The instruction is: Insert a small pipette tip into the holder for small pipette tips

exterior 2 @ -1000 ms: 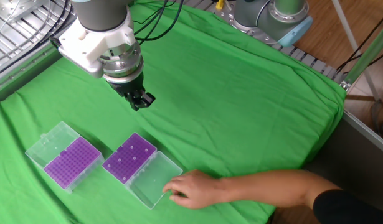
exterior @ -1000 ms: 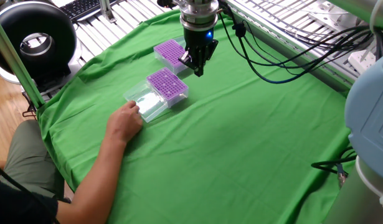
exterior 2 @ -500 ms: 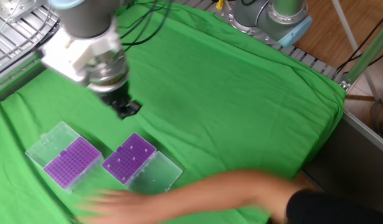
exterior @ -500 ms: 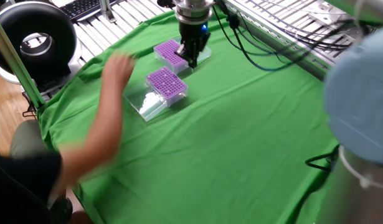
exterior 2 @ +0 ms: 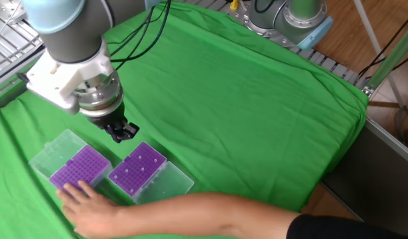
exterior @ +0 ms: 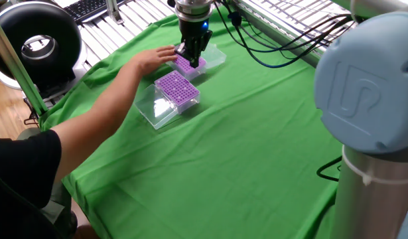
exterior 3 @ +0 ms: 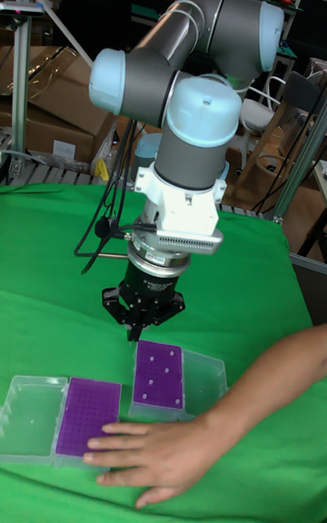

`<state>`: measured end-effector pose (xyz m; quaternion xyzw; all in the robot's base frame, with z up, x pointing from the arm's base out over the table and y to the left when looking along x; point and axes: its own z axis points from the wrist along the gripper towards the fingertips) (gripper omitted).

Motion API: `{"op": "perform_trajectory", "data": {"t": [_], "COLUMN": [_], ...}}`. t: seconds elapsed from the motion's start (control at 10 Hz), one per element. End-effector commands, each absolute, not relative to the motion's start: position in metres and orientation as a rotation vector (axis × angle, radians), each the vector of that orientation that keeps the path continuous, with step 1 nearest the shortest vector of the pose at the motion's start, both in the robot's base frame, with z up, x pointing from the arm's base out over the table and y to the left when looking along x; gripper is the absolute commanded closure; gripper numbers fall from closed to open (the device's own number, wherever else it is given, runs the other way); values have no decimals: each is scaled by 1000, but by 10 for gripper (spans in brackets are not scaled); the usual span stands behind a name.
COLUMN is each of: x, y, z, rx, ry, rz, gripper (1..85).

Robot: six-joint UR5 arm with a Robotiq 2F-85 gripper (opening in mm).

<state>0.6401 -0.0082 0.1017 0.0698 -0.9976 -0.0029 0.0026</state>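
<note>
The black two-finger gripper had been carried across from the other rack toward the finely gridded purple tip box with a clear hinged lid, which lay just below and in front of it. A bare hand had been shifted from the other box onto this one, apparently steadying it. Whether the fingers were clenched on a small pipette tip could not be told; none was discernible. Beside the gripper sat the purple rack with many small holes and a few tips in it on crumpled green cloth.
</note>
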Motion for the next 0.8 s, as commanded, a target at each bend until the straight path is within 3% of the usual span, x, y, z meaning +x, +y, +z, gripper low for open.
{"op": "perform_trajectory", "data": {"t": [0.0,0.7], "x": [640,667], "y": [-2,-53], "z": [102,98], "rx": [123,330], "ry": [-3116,-3134], "rz": [-44,52], "gripper": [847,847]}}
